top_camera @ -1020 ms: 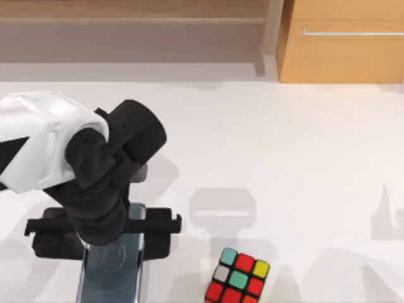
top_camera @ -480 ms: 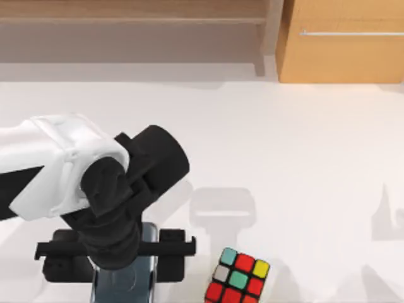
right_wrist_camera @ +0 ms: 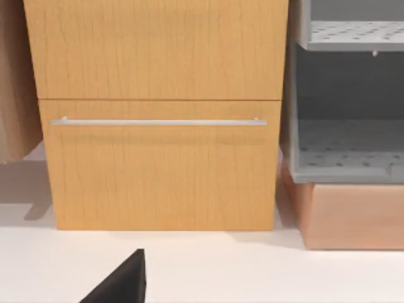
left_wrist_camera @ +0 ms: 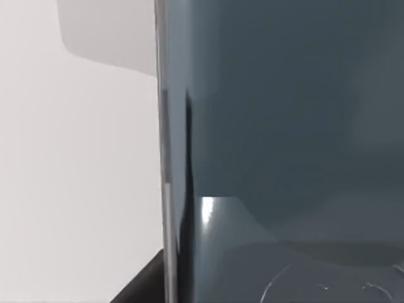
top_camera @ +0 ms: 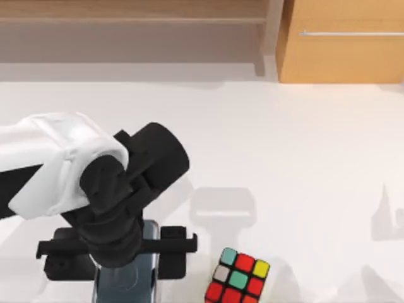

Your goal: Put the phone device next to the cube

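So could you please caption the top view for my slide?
Left gripper holding the phone device, just left of the cube on the white table.

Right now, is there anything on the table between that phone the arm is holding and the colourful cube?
In the top view, only bare white table and one end of the left gripper lie between the phone device and the cube.

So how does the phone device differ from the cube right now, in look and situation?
The phone device is a thin flat slab with a plain glossy grey-blue face; the cube is blocky, its black frame set with red, teal, yellow and white stickers. The phone device is held in the left gripper, while the cube stands free, apart from it to the right. Both are at the table's near edge.
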Available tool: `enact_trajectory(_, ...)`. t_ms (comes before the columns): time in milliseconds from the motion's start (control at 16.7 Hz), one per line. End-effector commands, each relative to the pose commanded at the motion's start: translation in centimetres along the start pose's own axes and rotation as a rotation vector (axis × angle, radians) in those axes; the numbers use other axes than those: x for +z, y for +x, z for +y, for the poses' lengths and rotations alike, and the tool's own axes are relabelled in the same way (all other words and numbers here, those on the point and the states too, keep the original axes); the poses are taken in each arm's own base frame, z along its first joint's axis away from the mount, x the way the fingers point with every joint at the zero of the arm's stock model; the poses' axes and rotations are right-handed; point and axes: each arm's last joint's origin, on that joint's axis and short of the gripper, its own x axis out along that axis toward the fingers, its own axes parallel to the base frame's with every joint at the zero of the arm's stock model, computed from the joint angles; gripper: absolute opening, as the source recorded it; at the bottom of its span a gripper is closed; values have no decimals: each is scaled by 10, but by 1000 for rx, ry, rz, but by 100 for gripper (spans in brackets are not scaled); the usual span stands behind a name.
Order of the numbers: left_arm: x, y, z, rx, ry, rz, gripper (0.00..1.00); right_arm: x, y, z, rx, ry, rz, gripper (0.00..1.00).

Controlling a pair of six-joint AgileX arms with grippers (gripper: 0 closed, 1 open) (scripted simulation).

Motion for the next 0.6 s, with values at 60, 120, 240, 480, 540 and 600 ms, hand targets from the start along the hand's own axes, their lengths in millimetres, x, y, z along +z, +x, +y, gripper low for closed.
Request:
enact_trajectory(60, 1, -1, 0, -7, -4, -4, 0, 0, 0, 0, 0, 0, 0, 100)
enact_trajectory(120, 1, -3, -1, -16, -7, -10, 0, 0, 0, 0, 0, 0, 0, 100)
enact_trajectory(240, 3, -7, -2, -35, -12, -23, 0, 0, 0, 0, 0, 0, 0, 100)
enact_trajectory(480, 6, -16, -5, -81, -17, -55, 0, 0, 0, 0, 0, 0, 0, 100)
enact_trajectory(540, 6, -19, -6, -93, -17, -64, 0, 0, 0, 0, 0, 0, 0, 100)
enact_trajectory(600, 7, -21, -7, -106, -17, -74, 0, 0, 0, 0, 0, 0, 0, 100)
